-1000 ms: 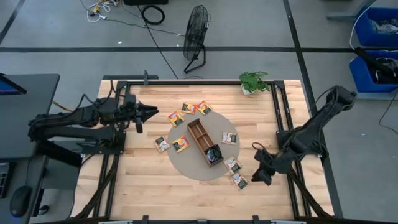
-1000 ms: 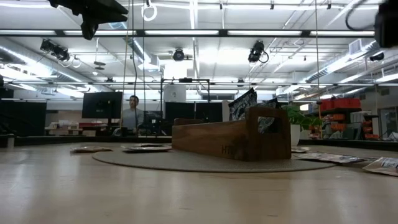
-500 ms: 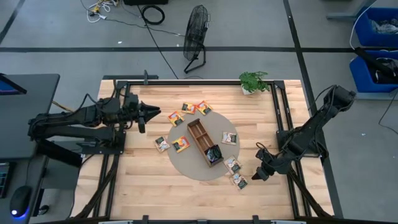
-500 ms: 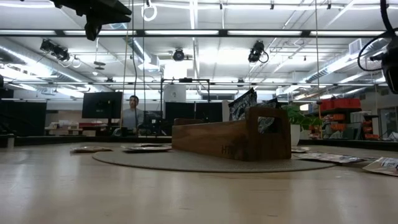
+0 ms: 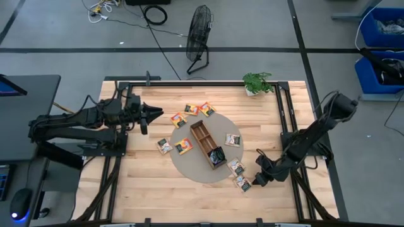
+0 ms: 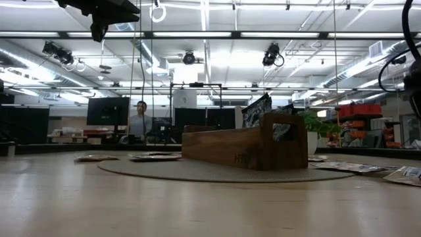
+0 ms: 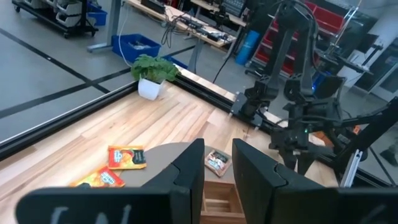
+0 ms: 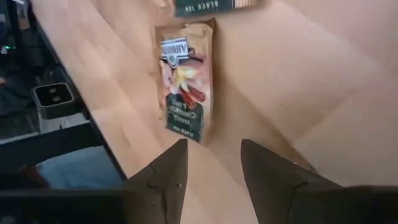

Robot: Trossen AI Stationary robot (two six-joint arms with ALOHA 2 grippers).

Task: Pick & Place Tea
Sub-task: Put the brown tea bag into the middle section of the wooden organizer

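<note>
tea sachets lie scattered around the middle of the high view, on and beside a round grey-beige mat (image 5: 189, 165) that sits on the wooden table (image 5: 145, 189). a long brown wooden tray (image 5: 207, 144) lies slanted on the mat, with dark sachets (image 5: 217, 154) standing in its lower right compartment. three orange-yellow sachets (image 5: 191, 110) lie just above and left of the tray near the mat's upper edge, and another orange-yellow sachet (image 5: 184, 146) lies on the mat left of the tray, with a pale sachet (image 5: 164, 146) just off the mat beside it. one pale sachet (image 5: 233, 139) rests on the mat right of the tray, and two more pale sachets (image 5: 236, 166) lie at the mat's lower right edge, the lower one, a beige vanilla sachet (image 5: 243, 183), on bare wood. the right gripper (image 5: 257, 181) is low in the right part of the high view, just beside that lowest sachet; in the right wrist view its two dark fingers (image 8: 163, 177) stand apart with nothing between them, the beige sachet lying flat on the wood just ahead of the tips. the left gripper (image 5: 155, 114) hangs at the left of the high view, pointing toward the orange sachets, its fingers (image 7: 188, 177) narrowly apart in the left wrist view and holding nothing. a small potted plant (image 5: 257, 82) stands at the table's upper right corner
</note>
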